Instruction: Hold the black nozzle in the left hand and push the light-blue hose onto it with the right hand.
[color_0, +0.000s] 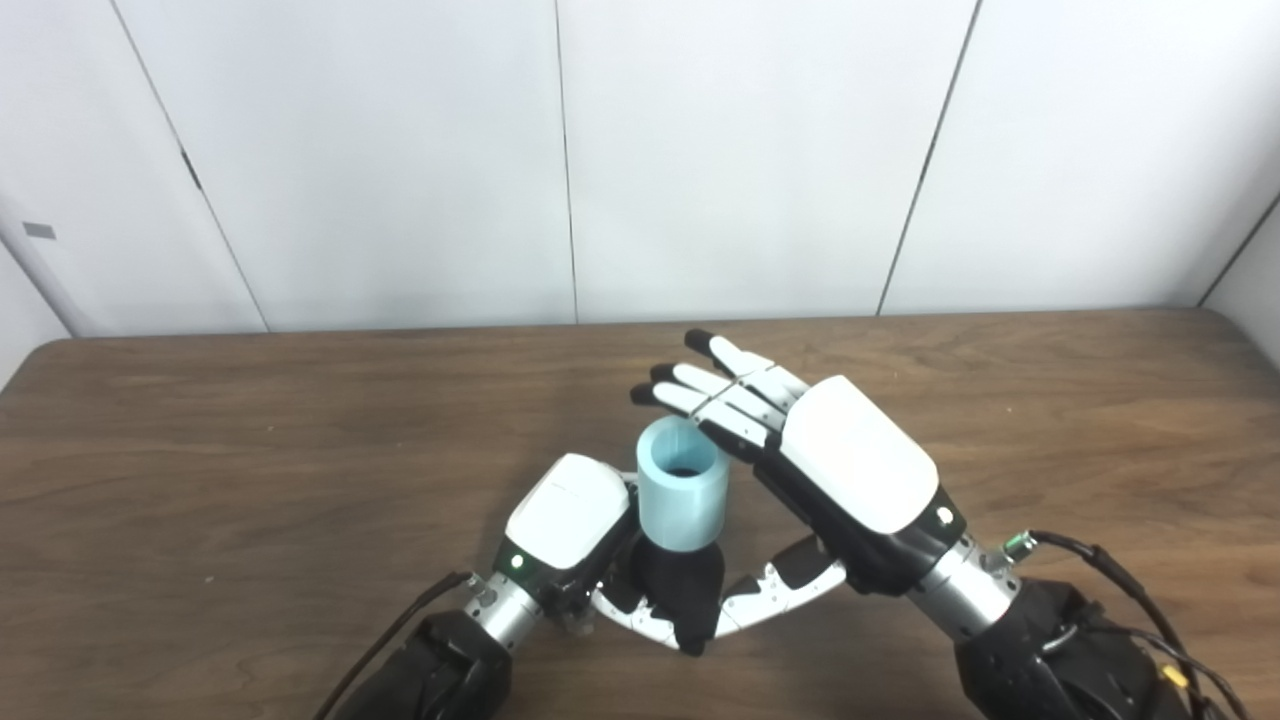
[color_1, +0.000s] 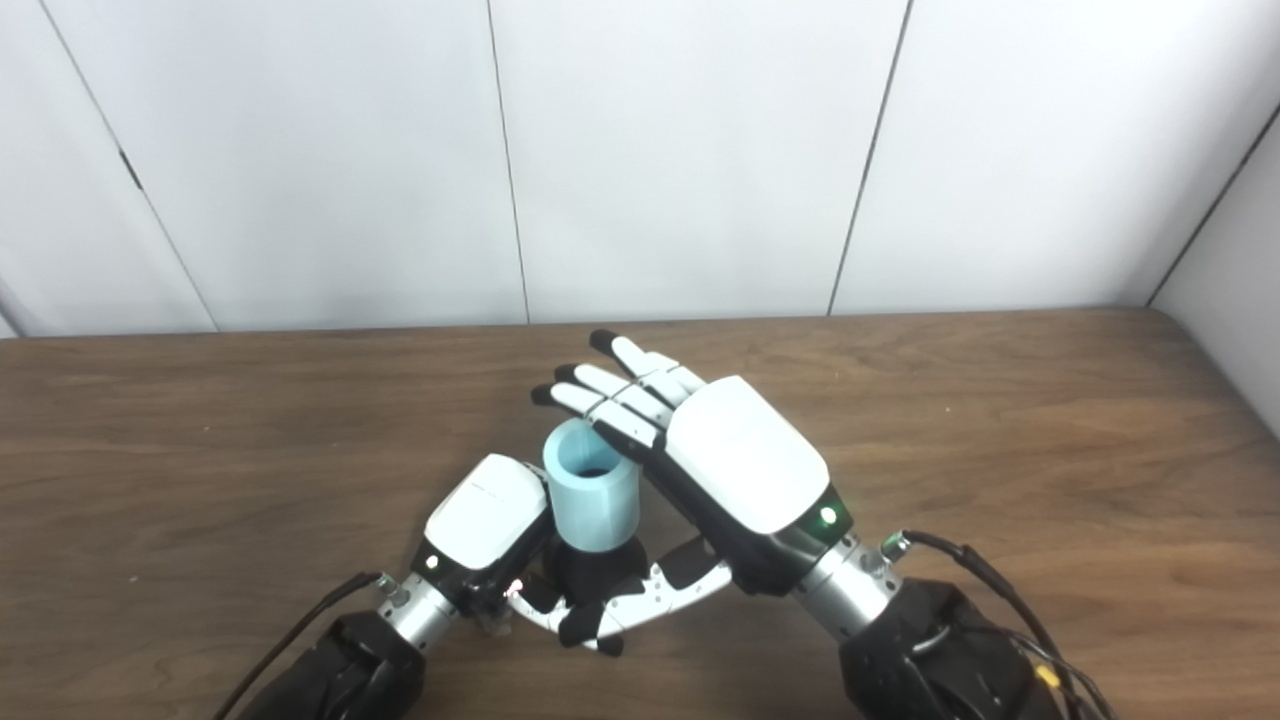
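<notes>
Left robot hand (color_0: 565, 520) clamped around black nozzle (color_0: 683, 585); right robot hand (color_0: 850, 465) spread beside light-blue hose (color_0: 681, 496). Best pressing straight down, keeping hose square on nozzle.

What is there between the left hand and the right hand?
The light-blue hose stands upright between the left hand and the open right hand, sitting on the black nozzle that the left hand grips. Both eye views show this.

A dark brown wood-grain desk (color_0: 250, 450) spans the view, its far edge against a white panelled wall (color_0: 400, 150); nothing visibly lies on its bare surface.
</notes>
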